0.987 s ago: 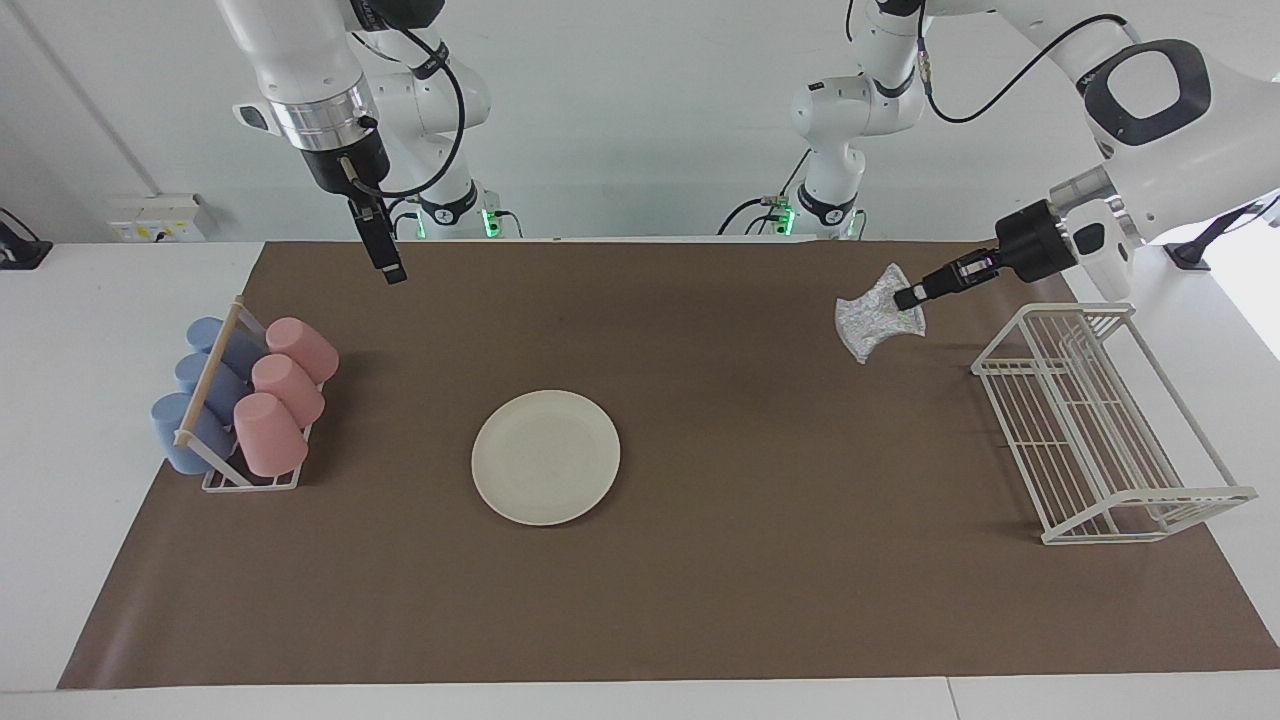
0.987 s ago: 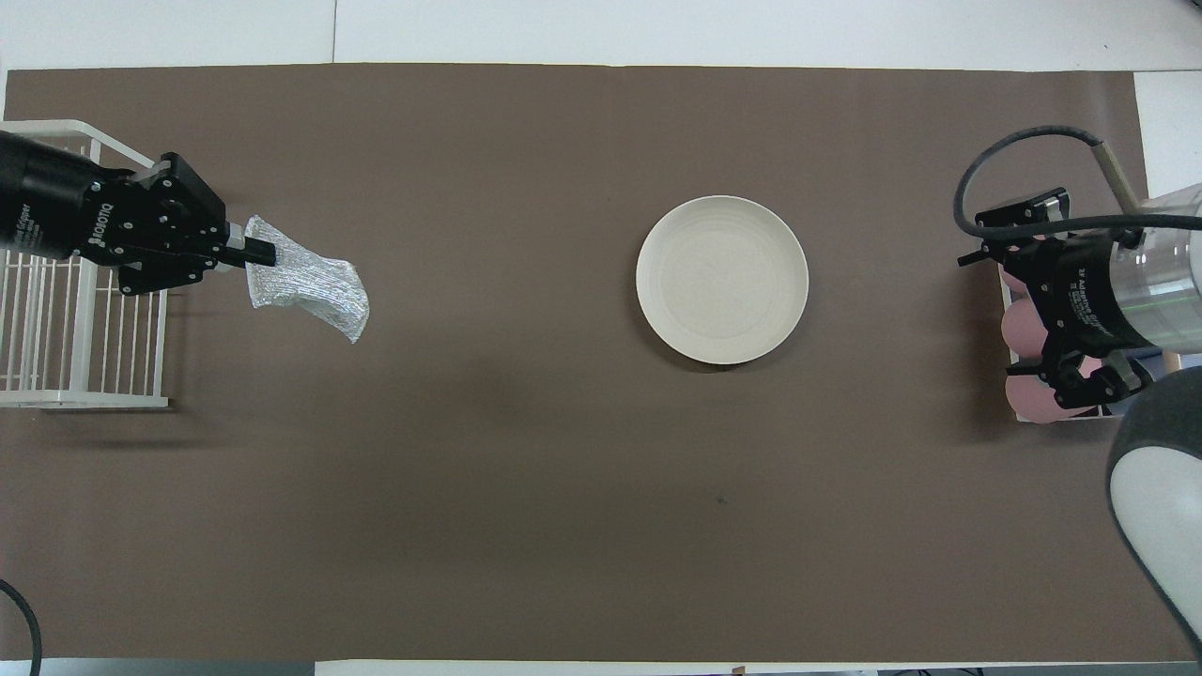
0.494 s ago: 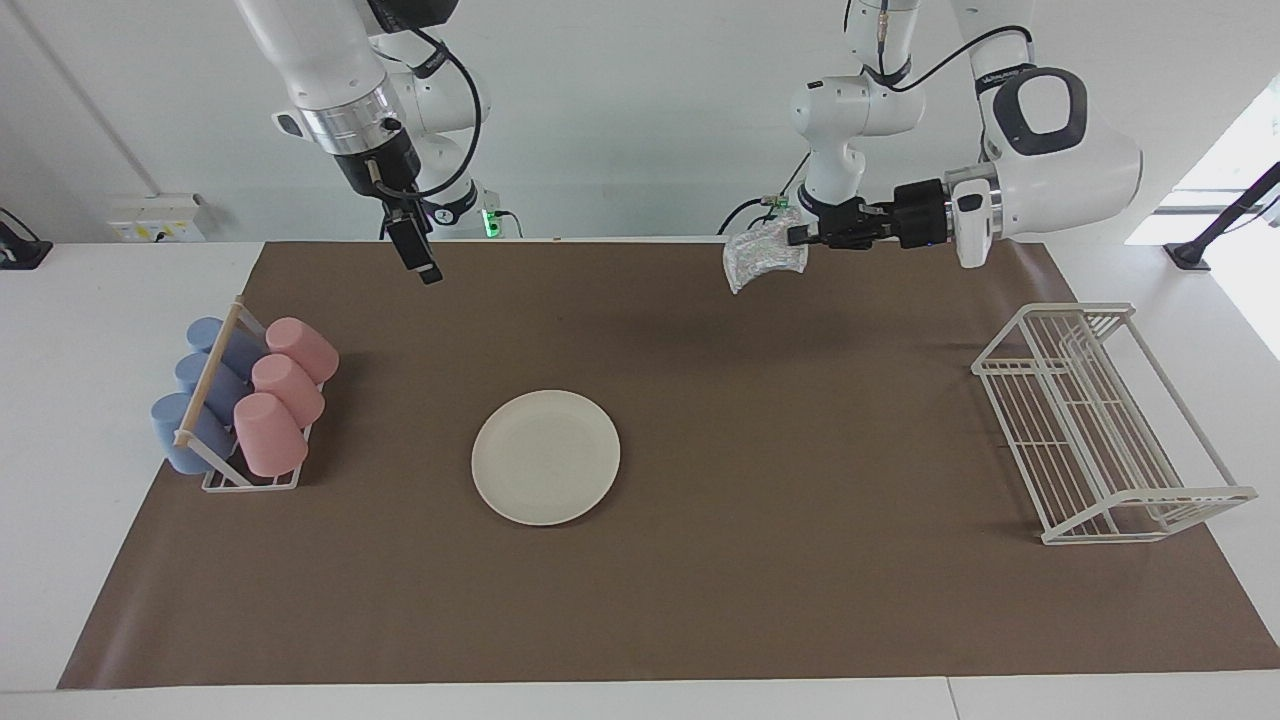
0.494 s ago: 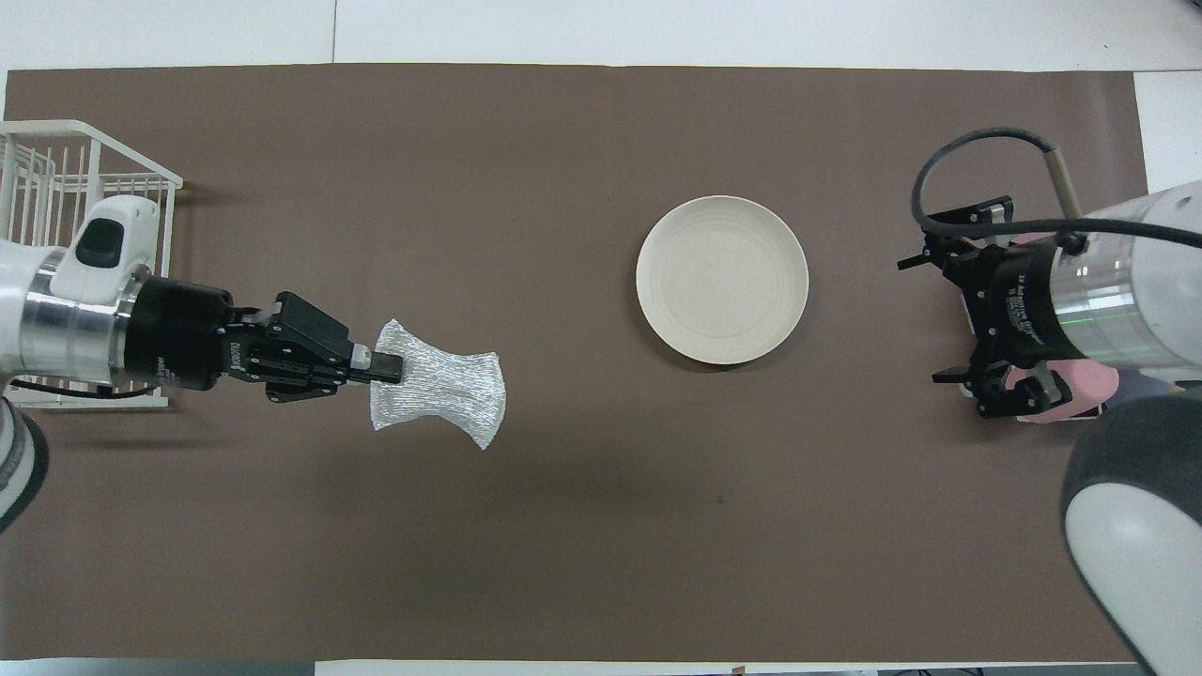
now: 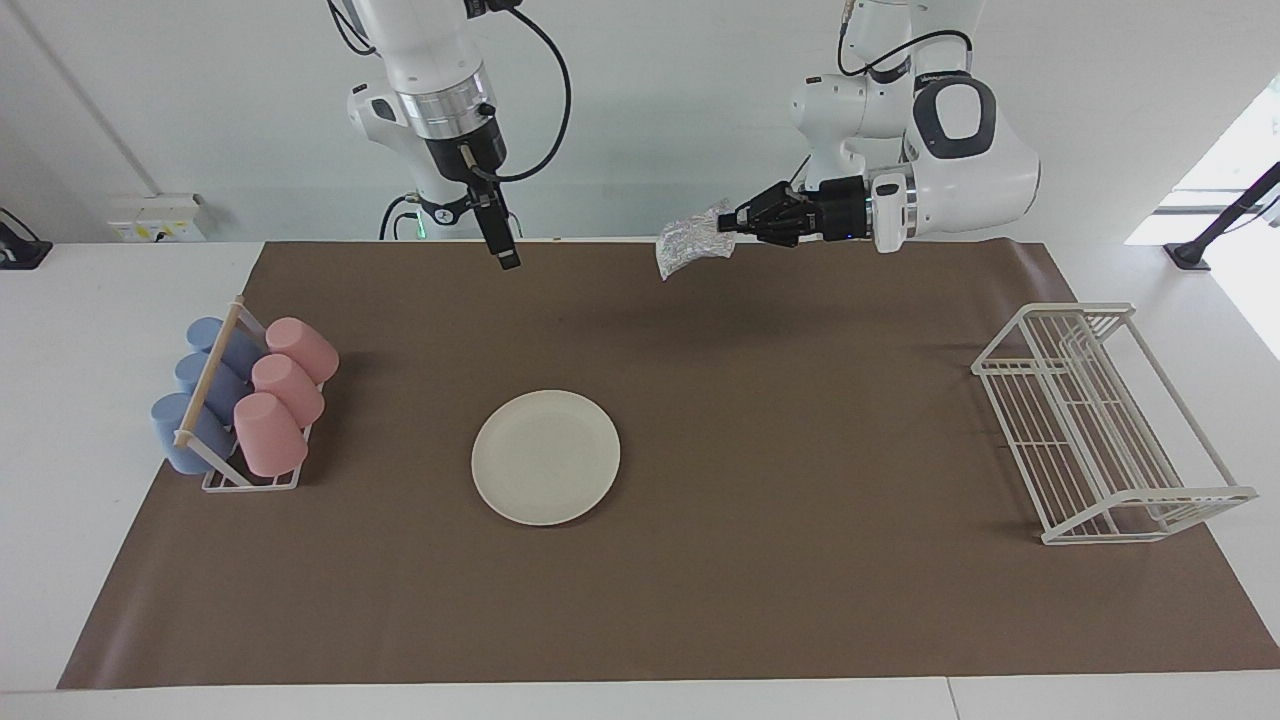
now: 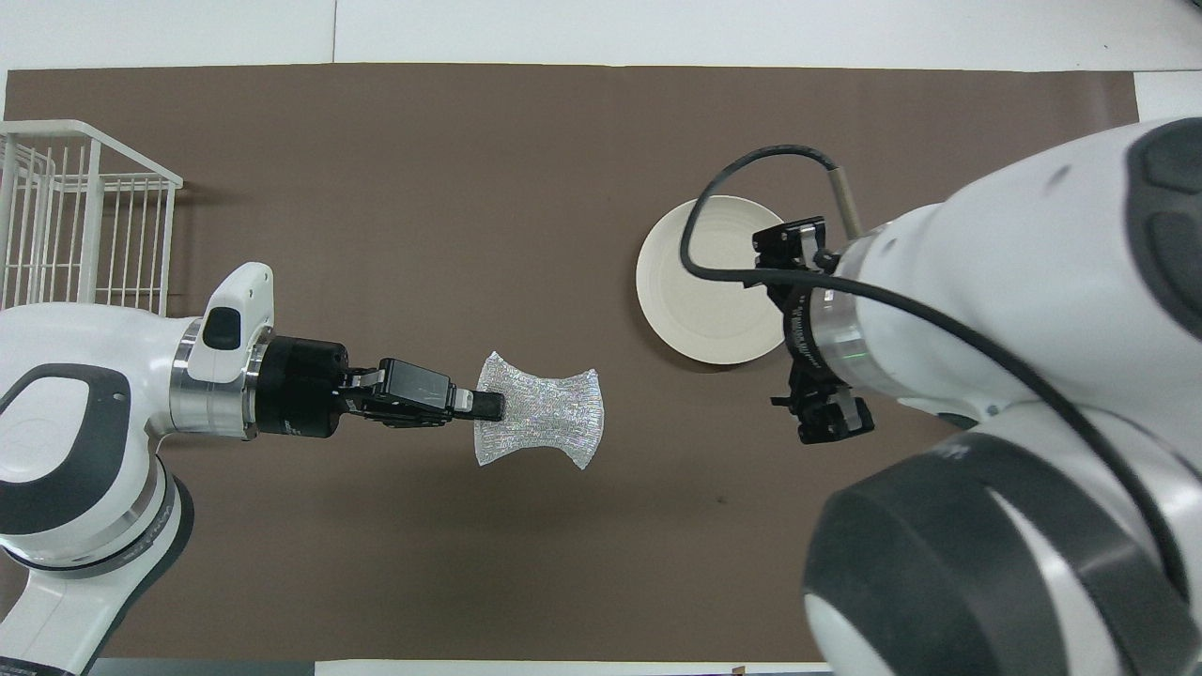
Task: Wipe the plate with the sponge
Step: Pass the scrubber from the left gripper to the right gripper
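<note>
Big brown mat (image 5: 760,560) spread over the white table (image 5: 60,400), covering nearly the whole top. White wire rack (image 5: 1100,420) sitting at the left arm's end of the mat. Small stand (image 5: 235,405) packed with pink and blue cups (image 5: 270,430) down at the right arm's end. Cream plate (image 5: 546,457) lying flat on the mat around the middle, a bit toward the right arm's end, nothing on it. Sponge (image 5: 688,238), silvery and glittery, up in the air over the mat on the robots' side of the plate, well clear of it. Left gripper (image 5: 727,223) pointing sideways, fingers clamped on one edge of the sponge, rest of the pad sticking out free. Right gripper (image 5: 508,258) hanging high, pointing down over the plate's edge, holding nothing; can't tell how far open the fingers are.
</note>
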Controlling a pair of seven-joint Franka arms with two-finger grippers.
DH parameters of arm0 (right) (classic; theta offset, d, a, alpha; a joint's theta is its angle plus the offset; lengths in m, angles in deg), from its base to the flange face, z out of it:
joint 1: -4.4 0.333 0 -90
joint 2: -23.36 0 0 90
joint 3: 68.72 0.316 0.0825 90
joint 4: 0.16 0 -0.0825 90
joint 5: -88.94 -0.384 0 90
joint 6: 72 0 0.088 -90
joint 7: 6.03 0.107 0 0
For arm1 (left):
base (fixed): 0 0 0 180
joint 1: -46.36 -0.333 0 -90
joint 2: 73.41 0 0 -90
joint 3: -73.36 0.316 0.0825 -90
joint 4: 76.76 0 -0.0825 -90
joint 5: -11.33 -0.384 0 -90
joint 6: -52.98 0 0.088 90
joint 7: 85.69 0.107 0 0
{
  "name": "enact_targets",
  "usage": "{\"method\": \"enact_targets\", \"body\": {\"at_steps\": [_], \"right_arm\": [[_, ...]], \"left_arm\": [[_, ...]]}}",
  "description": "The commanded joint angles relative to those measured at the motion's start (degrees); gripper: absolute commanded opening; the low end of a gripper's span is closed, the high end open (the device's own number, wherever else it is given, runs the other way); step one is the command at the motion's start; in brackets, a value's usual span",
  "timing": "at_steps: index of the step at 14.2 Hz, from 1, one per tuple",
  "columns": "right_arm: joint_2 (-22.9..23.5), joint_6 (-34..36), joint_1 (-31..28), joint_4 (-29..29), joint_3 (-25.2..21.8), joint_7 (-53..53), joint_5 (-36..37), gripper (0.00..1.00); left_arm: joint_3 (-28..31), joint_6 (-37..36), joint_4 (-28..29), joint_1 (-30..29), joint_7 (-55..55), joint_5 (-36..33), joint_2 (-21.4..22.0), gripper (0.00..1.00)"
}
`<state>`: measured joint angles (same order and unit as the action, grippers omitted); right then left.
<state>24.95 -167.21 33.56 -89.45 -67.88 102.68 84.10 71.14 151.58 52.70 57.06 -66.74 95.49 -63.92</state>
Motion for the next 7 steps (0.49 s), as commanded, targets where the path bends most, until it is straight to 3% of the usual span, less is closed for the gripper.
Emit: {"method": "enact_targets", "body": {"at_steps": [1, 3, 7], "right_arm": [[1.4, -0.32, 2.99, 1.32, -0.05, 7.19, 0.36, 1.0], [2.02, -3.75, 5.98, 0.53, -0.05, 12.65, 0.27, 1.0], [2.2, -4.38, 7.05, -0.44, 0.13, 13.81, 0.27, 1.0]], "left_arm": [[0.37, 3.34, 1.06, 3.52, 1.61, 3.03, 1.14, 0.0], [0.37, 5.72, 1.06, 5.9, 1.61, 3.03, 1.14, 0.0], [0.28, 6.43, 1.06, 6.7, 1.61, 3.12, 1.14, 0.0]]}}
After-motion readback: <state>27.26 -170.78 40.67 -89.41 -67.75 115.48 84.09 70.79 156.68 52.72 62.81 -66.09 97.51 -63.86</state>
